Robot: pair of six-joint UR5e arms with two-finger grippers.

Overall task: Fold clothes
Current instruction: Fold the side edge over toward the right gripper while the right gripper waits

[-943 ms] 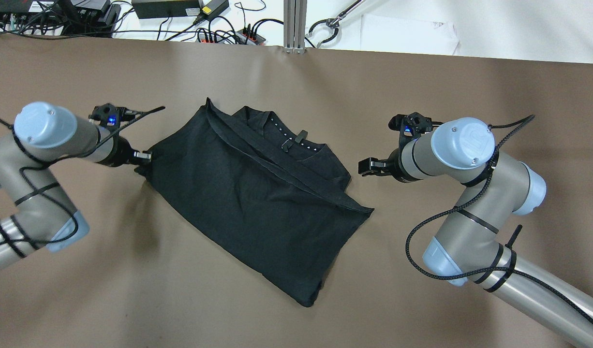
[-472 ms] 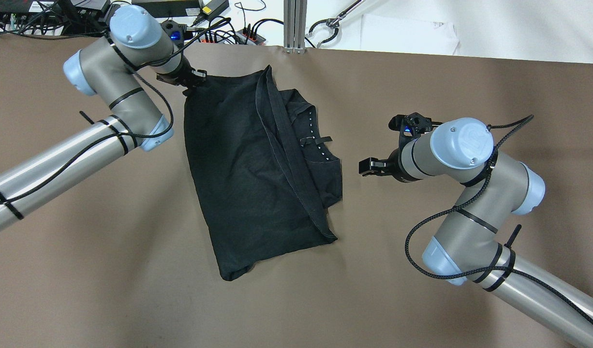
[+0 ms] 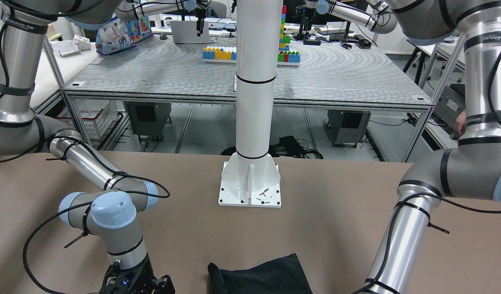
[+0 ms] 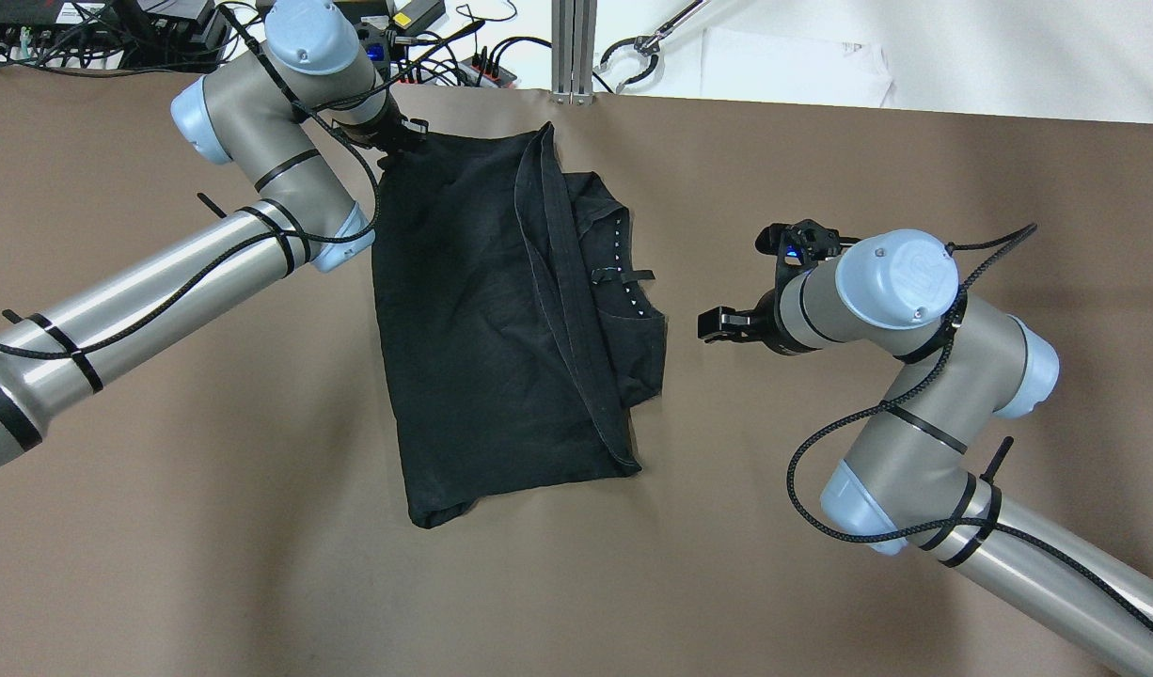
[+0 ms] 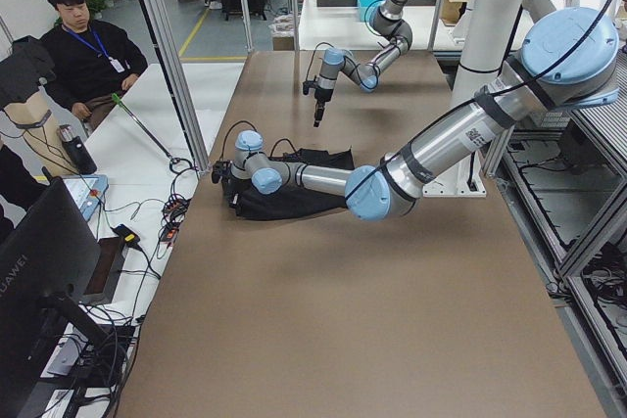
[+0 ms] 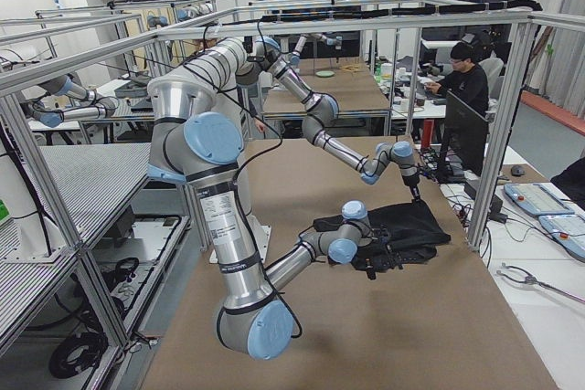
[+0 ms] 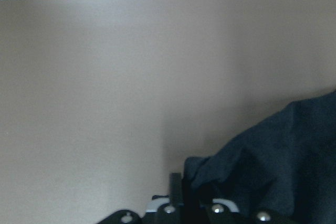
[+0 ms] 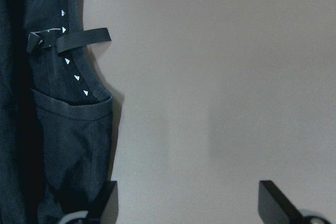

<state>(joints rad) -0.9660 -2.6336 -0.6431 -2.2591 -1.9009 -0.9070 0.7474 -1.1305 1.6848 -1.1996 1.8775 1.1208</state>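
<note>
Overhead exterior: your plain black soft fabric garment (image 4: 482, 320) lies part-folded mid brown table (image 4: 163, 564). Left hand (image 4: 407, 141) pinches its far-left corner, prob. straightening it. Right hand (image 4: 713, 327) hangs spread beside the collar edge, w/o contact. Next: lay the corner flat, release, then take the fold edge.

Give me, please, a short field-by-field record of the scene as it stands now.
item: black garment, partly folded, lying on the brown table
left end effector: shut on the garment's far corner, near the table's far edge
right end effector: open, empty, beside the garment's neckline edge, apparently not touching it
fold: uneven, neckline exposed
</note>
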